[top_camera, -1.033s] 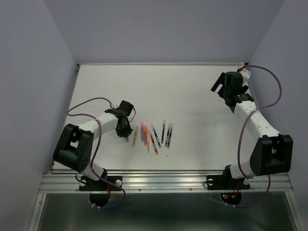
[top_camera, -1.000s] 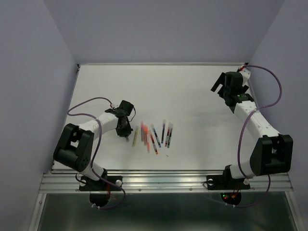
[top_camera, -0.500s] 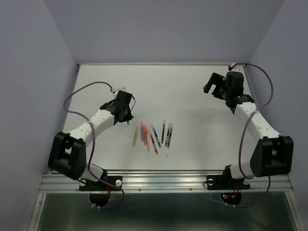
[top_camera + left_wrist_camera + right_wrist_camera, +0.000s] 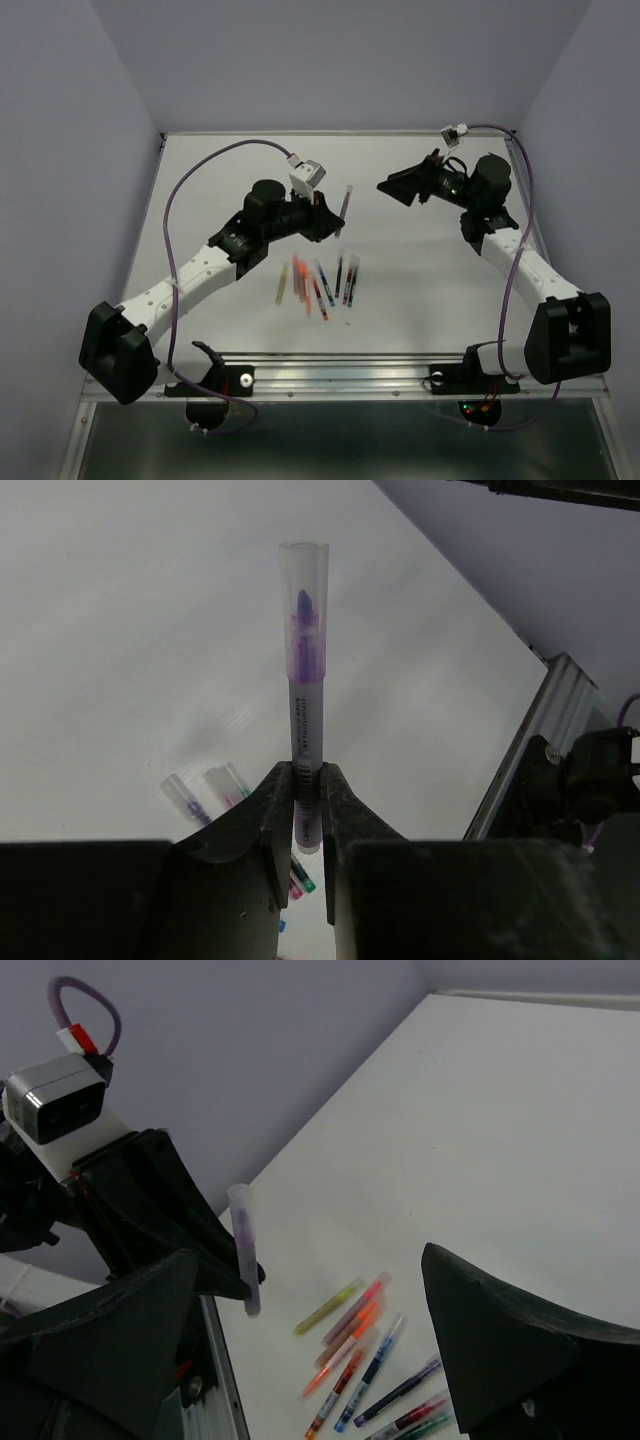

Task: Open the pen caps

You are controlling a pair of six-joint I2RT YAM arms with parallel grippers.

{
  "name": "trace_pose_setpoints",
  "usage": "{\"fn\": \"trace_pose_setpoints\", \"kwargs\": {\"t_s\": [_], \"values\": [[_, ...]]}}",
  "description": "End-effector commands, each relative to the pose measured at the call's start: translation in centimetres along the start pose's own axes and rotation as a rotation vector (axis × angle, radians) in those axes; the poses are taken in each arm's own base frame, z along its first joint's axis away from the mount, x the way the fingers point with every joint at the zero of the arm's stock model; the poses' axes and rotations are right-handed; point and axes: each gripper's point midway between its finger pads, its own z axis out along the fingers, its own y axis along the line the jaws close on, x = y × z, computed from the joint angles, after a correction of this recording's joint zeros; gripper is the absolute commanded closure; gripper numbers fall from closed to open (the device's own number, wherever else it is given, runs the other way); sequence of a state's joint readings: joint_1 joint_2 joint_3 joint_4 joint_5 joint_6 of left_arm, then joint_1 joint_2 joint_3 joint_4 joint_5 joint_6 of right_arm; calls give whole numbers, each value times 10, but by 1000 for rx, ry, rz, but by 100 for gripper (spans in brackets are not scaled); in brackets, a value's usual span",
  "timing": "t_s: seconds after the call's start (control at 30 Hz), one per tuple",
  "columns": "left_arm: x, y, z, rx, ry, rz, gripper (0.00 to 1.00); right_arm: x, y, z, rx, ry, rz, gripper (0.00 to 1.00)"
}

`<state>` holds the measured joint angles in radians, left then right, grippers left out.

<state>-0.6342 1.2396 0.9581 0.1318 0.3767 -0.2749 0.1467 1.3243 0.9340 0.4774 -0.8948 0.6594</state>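
Note:
My left gripper is shut on the lower barrel of a purple pen, held upright above the table. Its clear pen cap sits on the free upper end, with the purple tip visible inside. My right gripper stands wide open with nothing between its fingers, a short way right of the pen and facing it. The other pens lie side by side on the white table, caps on as far as I can tell.
The table is closed in by purple walls at the back and sides. A metal rail runs along the near edge. Purple cables loop above both arms.
The left arm has risen from the table left of the pen row and swung right, carrying the purple pen. The right gripper has turned left to face it.

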Motion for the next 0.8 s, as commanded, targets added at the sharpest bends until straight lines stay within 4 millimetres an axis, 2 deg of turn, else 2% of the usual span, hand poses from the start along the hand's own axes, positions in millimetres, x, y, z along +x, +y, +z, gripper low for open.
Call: {"fn": "trace_pose_setpoints", "kwargs": {"t_s": [0.0, 0.1, 0.2, 0.23, 0.33, 0.43, 0.57, 0.77], "values": [[-27, -39, 4, 176, -80, 80, 100, -7, 42, 12, -139, 13, -84, 0], [-25, -44, 9, 197, -75, 61, 100, -2, 45, 22, -133, 19, -89, 0], [-22, -49, 14, 217, -68, 41, 100, -3, 43, 27, -117, 9, -86, 8], [-21, -47, 15, 210, -67, 35, 100, -2, 46, 29, -122, 10, -86, 19], [-21, -46, 18, 207, -69, 22, 100, -2, 45, 32, -116, 5, -89, 32], [-22, -47, 18, 209, -69, 16, 100, 2, 45, 35, -117, 19, -75, 34], [-25, -48, 17, 209, -78, 16, 100, 4, 35, 38, -82, 23, -62, 34], [-21, -47, 21, 208, -65, 2, 100, 8, 41, 42, -101, 39, -60, 42]]}}
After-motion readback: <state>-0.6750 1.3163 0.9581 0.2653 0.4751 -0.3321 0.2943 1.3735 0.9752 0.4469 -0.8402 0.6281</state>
